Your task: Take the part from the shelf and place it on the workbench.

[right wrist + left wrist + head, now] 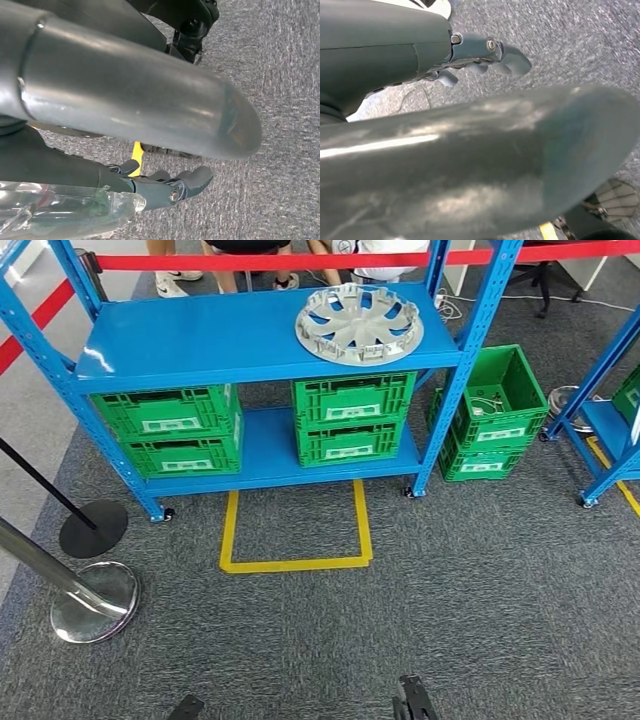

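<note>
The part, a silver hubcap (359,323), lies flat on the top board of the blue shelf (226,340), towards its right end, ahead of me in the head view. My left hand (478,150) hangs over the grey carpet with its thick thumb and darker fingers (490,52) stretched out and nothing in it. My right hand (132,110) hangs the same way over the carpet, fingers (181,182) extended and apart, holding nothing. Both hands are far from the hubcap.
Green crates (177,427) (351,418) stand on the shelf's lower board, and another green crate (490,410) sits on the floor to its right. A yellow tape square (296,530) marks the carpet before the shelf. Stanchion bases (94,600) stand at left. A second blue shelf (611,420) is at right. People's feet (177,280) stand behind.
</note>
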Robot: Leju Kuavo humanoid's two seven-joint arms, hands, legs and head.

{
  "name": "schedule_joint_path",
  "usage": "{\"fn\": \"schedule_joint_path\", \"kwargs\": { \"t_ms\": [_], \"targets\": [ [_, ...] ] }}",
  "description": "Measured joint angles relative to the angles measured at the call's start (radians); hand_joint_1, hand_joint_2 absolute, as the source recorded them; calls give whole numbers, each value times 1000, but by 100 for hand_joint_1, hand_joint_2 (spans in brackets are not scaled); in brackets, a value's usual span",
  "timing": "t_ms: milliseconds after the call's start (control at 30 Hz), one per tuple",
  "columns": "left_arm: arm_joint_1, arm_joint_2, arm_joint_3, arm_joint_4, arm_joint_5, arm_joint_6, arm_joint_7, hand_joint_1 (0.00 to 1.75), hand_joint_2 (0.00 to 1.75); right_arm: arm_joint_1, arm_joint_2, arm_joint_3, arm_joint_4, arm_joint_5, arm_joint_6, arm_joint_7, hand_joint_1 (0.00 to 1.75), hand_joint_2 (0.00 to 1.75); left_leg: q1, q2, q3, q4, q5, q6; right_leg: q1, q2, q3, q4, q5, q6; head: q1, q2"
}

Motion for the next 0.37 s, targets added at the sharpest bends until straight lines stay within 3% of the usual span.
{"fn": "schedule_joint_path", "kwargs": {
  "t_ms": [67,200,367],
  "targets": [
    [1,-1,6,0,0,0,1,0,0,0,-1,-3,0,0,0,1,0,0,0,-1,0,0,0,1,1,-1,-1,-6,2,-7,1,0],
    [1,-1,10,0,-1,0,1,0,175,0,-1,-7,0,-2,-5,3,0,175,-1,-1,0,0,-1,10,0,-1,3,-20,9,6,1,0],
    [1,-1,27,0,-3,12,2,0,175,1,-1,-9,0,42,-52,9,0,175,-3,-1,-1,0,0,15,-3,0,10,-23,13,20,1,0]
  ]
}}
